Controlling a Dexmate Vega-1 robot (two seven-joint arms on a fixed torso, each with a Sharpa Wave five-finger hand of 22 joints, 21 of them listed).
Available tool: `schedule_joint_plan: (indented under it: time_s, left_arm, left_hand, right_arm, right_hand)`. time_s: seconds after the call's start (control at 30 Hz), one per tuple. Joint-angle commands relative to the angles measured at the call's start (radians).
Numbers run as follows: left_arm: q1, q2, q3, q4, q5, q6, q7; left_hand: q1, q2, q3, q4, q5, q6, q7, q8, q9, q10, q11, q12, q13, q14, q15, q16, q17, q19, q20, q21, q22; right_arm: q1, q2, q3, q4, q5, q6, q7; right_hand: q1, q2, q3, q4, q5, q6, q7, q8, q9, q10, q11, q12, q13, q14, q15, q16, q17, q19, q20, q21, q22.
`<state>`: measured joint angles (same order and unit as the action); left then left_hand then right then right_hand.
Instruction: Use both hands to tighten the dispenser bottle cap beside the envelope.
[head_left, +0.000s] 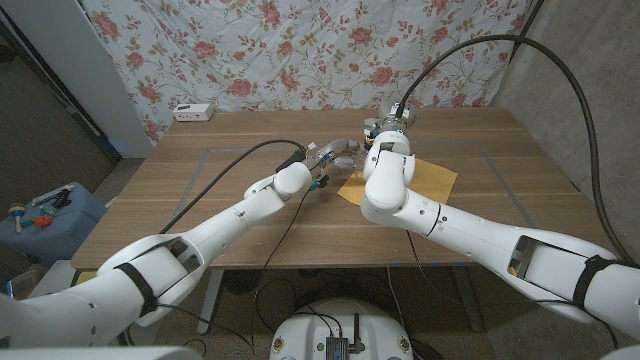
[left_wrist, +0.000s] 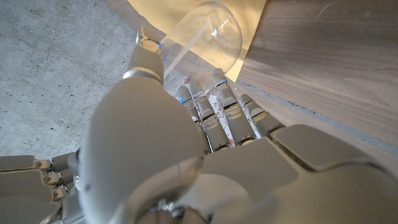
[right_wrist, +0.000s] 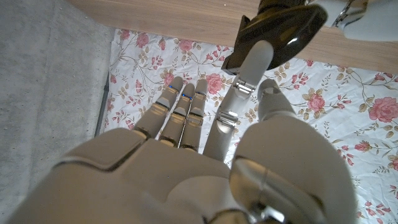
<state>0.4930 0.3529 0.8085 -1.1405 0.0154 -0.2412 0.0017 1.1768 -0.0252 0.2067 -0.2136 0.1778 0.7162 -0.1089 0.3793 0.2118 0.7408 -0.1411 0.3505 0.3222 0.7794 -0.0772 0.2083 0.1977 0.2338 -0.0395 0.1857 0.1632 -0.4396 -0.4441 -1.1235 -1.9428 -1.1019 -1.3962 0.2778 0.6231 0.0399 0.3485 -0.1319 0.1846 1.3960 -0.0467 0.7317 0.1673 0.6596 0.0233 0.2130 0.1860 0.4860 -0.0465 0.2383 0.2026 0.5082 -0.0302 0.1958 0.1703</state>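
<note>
A: Left side first — what's the left hand (head_left: 322, 163) doing?
B: Its fingers (left_wrist: 219, 106) are curling around the clear dispenser bottle (left_wrist: 202, 37), gripping the body. The bottle is sitting just past the fingertips, over the edge of the yellow envelope (head_left: 435, 178).
A: And the envelope?
B: It's lying on the wooden table (head_left: 200, 180), under and beside the bottle, between the two hands.
A: Right hand (head_left: 388, 135)?
B: It's hanging just above the bottle top. In the right wrist view one finger (right_wrist: 252, 68) is reaching up to the dark cap (right_wrist: 280, 31) and touching it, and the other fingers are staying loosely extended beside it. Can't tell if it's actually pinching the cap.
A: Background?
B: A floral cloth (head_left: 300, 50) is hanging behind the table, far beyond both hands.
</note>
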Motion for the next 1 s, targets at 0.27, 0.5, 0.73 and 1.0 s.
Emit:
schedule_joint_plan:
  time_s: [0.27,0.5,0.73,1.0]
  left_arm:
    - [0.013,0.007,-0.006,-0.020,0.002,0.010,0.015]
    - [0.015,0.009,-0.008,-0.020,0.002,0.007,0.019]
    - [0.015,0.011,-0.011,-0.020,0.000,0.002,0.018]
    - [0.012,0.011,-0.013,-0.012,-0.002,-0.006,0.017]
  left_hand:
    - [-0.057,0.130,0.077,0.064,0.007,0.157,0.014,0.026,0.004,0.076,-0.022,-0.001,0.161,0.023,-0.108,0.004,0.004,0.005,-0.112,-0.004,0.000]
    - [-0.060,0.129,0.079,0.065,0.006,0.156,0.014,0.026,0.003,0.077,-0.027,-0.002,0.162,0.022,-0.109,0.002,0.002,0.005,-0.112,-0.004,0.000]
    - [-0.062,0.128,0.081,0.064,0.006,0.156,0.013,0.026,0.003,0.079,-0.029,-0.002,0.164,0.023,-0.109,0.001,0.001,0.005,-0.113,-0.004,0.000]
    - [-0.063,0.126,0.083,0.064,0.006,0.157,0.013,0.027,0.003,0.081,-0.027,-0.004,0.165,0.026,-0.108,0.002,0.001,0.005,-0.113,-0.004,0.001]
  right_arm:
    - [-0.018,-0.052,0.014,-0.117,0.058,0.000,-0.079]
    - [-0.023,-0.104,0.033,-0.181,0.158,0.018,-0.114]
    - [-0.021,-0.175,0.049,-0.253,0.256,0.049,-0.136]
    - [0.002,-0.258,0.045,-0.311,0.341,0.092,-0.141]
  right_hand:
    - [-0.045,-0.010,-0.019,0.007,-0.004,-0.054,-0.003,-0.049,0.003,0.002,0.008,-0.011,0.004,0.014,-0.023,-0.001,0.006,0.004,0.004,-0.001,0.002]
    - [-0.052,-0.015,-0.026,-0.003,-0.004,-0.156,-0.016,-0.121,0.007,-0.034,0.012,-0.023,0.005,-0.017,-0.017,-0.015,0.008,-0.019,0.007,-0.008,0.002]
    - [-0.029,-0.023,-0.021,-0.024,-0.001,-0.243,-0.025,-0.187,0.012,-0.092,0.010,-0.031,0.007,-0.069,-0.005,-0.035,0.005,-0.059,-0.004,-0.014,0.001]
    - [0.000,-0.028,-0.012,-0.032,0.000,-0.403,-0.038,-0.279,0.019,-0.170,0.004,-0.035,0.010,-0.139,0.000,-0.047,0.003,-0.106,-0.009,-0.016,-0.001]
